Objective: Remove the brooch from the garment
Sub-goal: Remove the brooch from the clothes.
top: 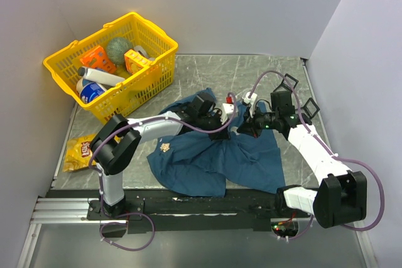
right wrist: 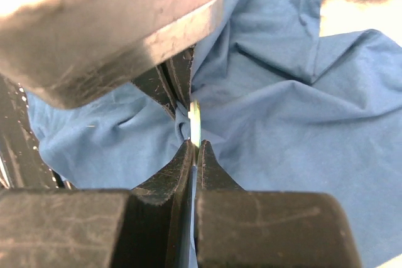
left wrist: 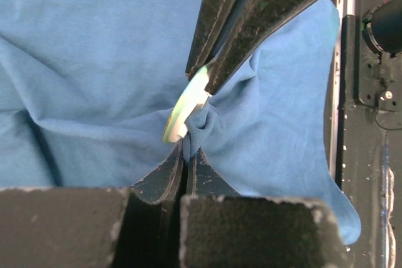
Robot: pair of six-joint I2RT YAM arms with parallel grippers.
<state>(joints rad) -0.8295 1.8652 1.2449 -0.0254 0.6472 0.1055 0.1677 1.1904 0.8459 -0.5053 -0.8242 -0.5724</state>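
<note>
While your left hand (left wrist: 186, 158) pinches shut on a bunched fold of the wrinkled dark blue cloth shirt (left wrist: 94, 61) spread on the grey counter (top: 207, 70), your right hand (right wrist: 196, 149) clamps the thin pale round brooch (right wrist: 195, 117) standing on edge at that fold, between both hands
</note>
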